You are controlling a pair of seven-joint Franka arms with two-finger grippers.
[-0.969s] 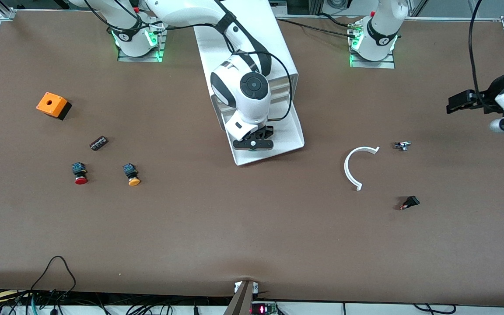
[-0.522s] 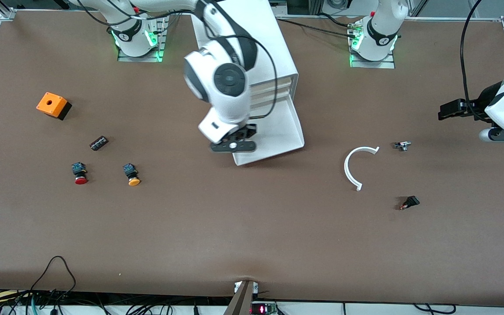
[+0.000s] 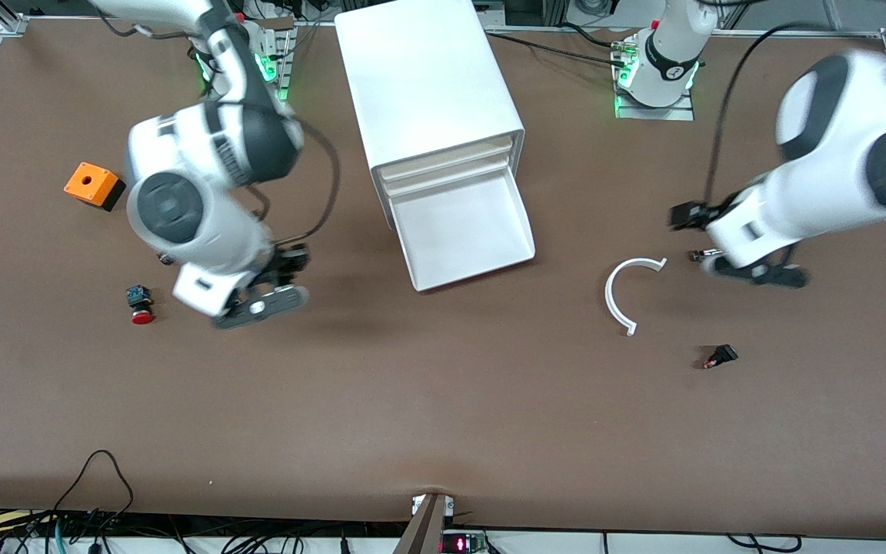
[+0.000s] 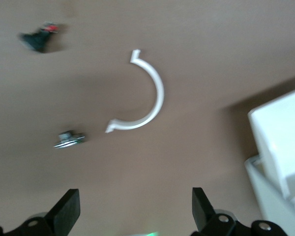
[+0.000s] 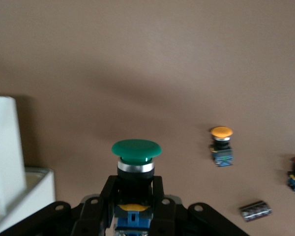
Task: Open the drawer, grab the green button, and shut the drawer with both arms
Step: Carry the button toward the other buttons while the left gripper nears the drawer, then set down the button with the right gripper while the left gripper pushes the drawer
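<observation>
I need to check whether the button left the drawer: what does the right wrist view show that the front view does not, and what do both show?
Only the right wrist view shows the green button, clamped in the right claw, and the orange-capped button on the table.

Only the front view shows the drawer pulled open with nothing in it, the orange box, the white arc and the left claw over the table near that arc.

Both show the red-capped button and the white cabinet.
</observation>
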